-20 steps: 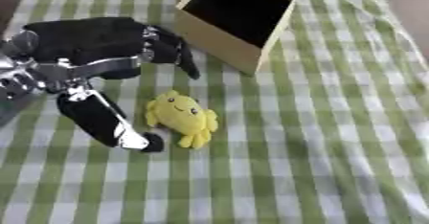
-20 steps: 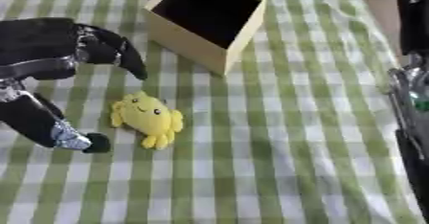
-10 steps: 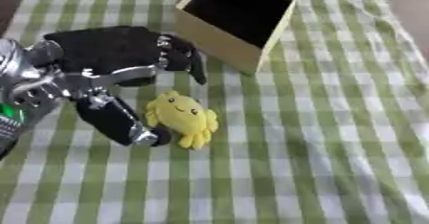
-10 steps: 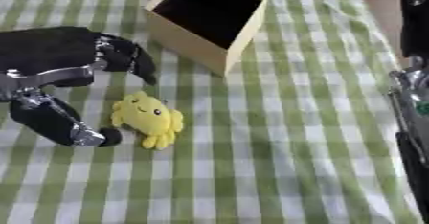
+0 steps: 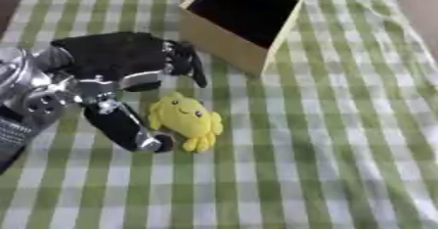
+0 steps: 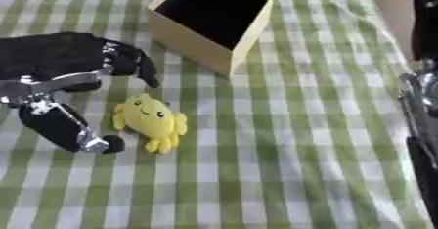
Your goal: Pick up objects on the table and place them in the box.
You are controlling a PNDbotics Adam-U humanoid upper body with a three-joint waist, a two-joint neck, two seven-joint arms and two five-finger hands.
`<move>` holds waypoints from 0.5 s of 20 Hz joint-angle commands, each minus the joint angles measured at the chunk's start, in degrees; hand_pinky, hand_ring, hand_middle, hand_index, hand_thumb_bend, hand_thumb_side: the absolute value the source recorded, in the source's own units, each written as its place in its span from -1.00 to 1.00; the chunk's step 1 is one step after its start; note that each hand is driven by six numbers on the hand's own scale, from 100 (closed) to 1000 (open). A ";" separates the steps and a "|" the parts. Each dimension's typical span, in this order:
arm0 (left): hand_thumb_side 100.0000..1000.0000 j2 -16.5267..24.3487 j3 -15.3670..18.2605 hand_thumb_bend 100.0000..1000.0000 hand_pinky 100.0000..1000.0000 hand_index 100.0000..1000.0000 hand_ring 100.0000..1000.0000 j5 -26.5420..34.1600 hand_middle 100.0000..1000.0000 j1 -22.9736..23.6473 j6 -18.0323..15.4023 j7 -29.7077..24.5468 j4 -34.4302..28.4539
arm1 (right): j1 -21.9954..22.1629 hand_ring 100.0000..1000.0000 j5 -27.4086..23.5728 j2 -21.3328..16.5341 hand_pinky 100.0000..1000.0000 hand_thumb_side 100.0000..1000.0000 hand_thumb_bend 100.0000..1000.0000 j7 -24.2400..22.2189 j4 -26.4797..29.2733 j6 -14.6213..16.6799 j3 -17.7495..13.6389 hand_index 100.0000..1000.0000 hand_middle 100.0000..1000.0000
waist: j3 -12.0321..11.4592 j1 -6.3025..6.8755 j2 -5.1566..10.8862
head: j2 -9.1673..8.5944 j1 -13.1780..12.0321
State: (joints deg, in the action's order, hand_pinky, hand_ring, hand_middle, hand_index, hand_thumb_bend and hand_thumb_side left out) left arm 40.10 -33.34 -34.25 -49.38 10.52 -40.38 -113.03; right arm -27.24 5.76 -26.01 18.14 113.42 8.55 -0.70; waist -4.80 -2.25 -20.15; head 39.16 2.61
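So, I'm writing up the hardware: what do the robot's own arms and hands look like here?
The left hand is black, with a bulky matte back, black fingers and a thumb with a silver metal joint and a black tip. Its wrist is a silver, ribbed cylinder. Of the right arm only a black and silver strip shows at the right eye view's edge.

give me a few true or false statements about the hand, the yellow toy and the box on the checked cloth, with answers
1. The yellow toy lies inside the box. False: it lies on the green checked cloth, in front of the box.
2. The left hand is spread around the toy, thumb at the toy's left and fingers above it. True.
3. The box is open, and its inside looks dark. True.
4. The left hand has lifted the toy off the cloth. False: the toy rests on the cloth, and the hand has not closed on it.
5. The toy has a small face on it. True.
6. The right arm reaches across to the box. False: it stays at the right edge of the right eye view.
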 commanded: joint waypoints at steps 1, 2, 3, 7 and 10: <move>-0.74 -0.24 0.33 0.11 0.44 0.63 0.62 -1.76 0.56 -0.32 0.69 0.84 1.83 | -0.78 0.31 -0.56 -0.69 0.46 0.61 -1.00 -0.29 1.17 0.13 -0.22 0.54 0.23 | 0.08 -0.02 0.95 | -0.64 -0.28; -0.73 -0.58 0.25 0.10 0.44 0.63 0.62 -2.21 0.56 -0.25 0.70 1.34 2.94 | -0.79 0.31 -0.61 -0.66 0.46 0.61 -1.00 -0.30 1.17 0.13 -0.20 0.54 0.22 | 0.12 -0.05 0.90 | -0.75 -0.32; -0.72 -0.92 0.13 0.10 0.44 0.63 0.62 -2.56 0.56 -0.22 0.63 1.84 3.99 | -0.82 0.31 -0.64 -0.63 0.46 0.61 -1.00 -0.30 1.17 0.12 -0.20 0.54 0.22 | 0.15 -0.08 0.87 | -0.84 -0.36; -0.71 -2.20 -0.33 0.09 0.44 0.63 0.63 -3.71 0.57 -0.23 0.12 3.64 7.60 | -0.78 0.31 -0.69 -0.48 0.46 0.61 -1.00 -0.24 1.17 0.02 -0.25 0.54 0.22 | 0.35 -0.23 0.72 | -1.08 -0.55; -0.75 -3.19 -0.28 -0.04 0.44 0.61 0.64 -5.34 0.56 -0.24 -0.52 5.51 10.67 | -0.77 0.31 -0.79 -0.27 0.46 0.62 -1.00 -0.34 1.17 -0.04 -0.19 0.54 0.22 | 0.59 -0.31 0.59 | -1.35 -0.62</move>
State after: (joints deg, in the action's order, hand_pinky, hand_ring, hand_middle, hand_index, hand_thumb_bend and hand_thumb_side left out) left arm 36.74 -34.03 -38.81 -48.91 10.19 -35.77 -103.01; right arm -27.25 5.34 -25.55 18.01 113.42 8.48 -0.68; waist -4.23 -2.61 -20.55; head 38.50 2.17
